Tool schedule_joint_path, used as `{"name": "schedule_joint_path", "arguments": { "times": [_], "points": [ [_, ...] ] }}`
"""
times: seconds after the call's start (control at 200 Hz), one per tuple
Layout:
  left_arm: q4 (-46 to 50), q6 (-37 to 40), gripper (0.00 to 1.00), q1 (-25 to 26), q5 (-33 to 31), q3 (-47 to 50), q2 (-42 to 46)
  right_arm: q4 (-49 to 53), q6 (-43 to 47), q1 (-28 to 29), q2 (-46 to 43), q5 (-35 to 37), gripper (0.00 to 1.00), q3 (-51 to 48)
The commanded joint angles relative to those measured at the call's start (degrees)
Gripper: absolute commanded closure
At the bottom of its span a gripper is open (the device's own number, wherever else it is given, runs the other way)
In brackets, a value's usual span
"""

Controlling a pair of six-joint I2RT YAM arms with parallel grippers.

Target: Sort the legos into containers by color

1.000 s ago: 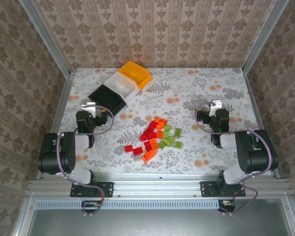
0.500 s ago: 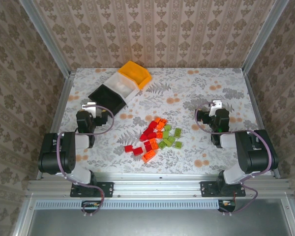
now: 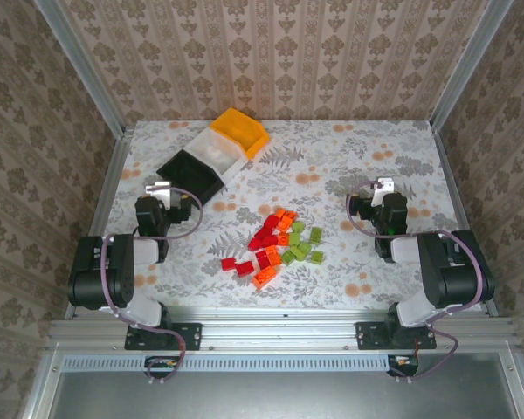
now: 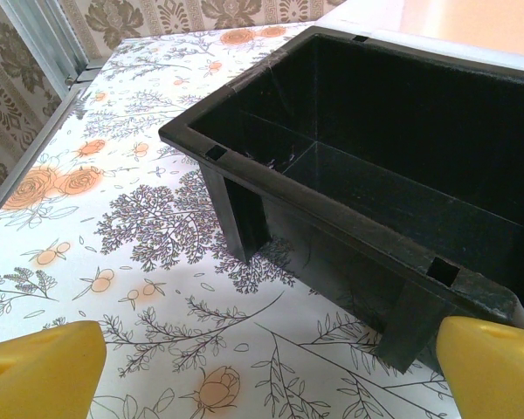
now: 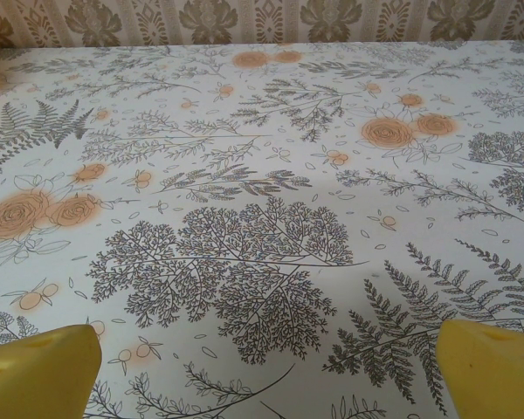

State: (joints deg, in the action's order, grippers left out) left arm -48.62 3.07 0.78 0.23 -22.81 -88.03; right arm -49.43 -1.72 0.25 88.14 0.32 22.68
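Note:
The legos [image 3: 279,240] lie in a loose pile at the table's middle front: red ones [image 3: 264,236] on the left, orange ones [image 3: 285,217] through the middle from the far end to the near end, light green ones [image 3: 302,243] on the right. The containers stand in a diagonal row at the back left: black bin [image 3: 190,175], white bin [image 3: 218,154], orange-yellow bin [image 3: 240,129]. My left gripper [image 3: 162,188] is open, just in front of the black bin [image 4: 332,214], with bare cloth between its yellow fingers [image 4: 39,367]. My right gripper [image 3: 383,186] is open over bare cloth, right of the pile, its fingers [image 5: 493,367] wide apart.
A floral tablecloth [image 3: 349,148] covers the table. Metal rails [image 3: 113,175] and wallpapered walls close in the left, right and back sides. The right and back right of the table offer free room. Both arm bases sit at the near edge.

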Motion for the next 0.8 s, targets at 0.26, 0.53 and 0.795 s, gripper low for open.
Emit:
{"name": "schedule_joint_path", "arguments": {
  "times": [0.26, 0.53, 0.795],
  "points": [
    [-0.1, 0.7, 0.0, 0.5, -0.3, -0.5, 0.1, 0.1, 0.3, -0.3, -0.5, -1.0, 0.0, 0.5],
    [-0.8, 1.0, 0.0, 1.2, -1.7, 0.0, 0.1, 0.1, 0.3, -0.3, -0.5, -1.0, 0.0, 0.5],
    [-0.7, 1.1, 0.0, 1.3, -1.8, -0.2, 0.0, 0.1, 0.3, -0.2, -0.5, -1.0, 0.0, 0.5]
  ]
}}
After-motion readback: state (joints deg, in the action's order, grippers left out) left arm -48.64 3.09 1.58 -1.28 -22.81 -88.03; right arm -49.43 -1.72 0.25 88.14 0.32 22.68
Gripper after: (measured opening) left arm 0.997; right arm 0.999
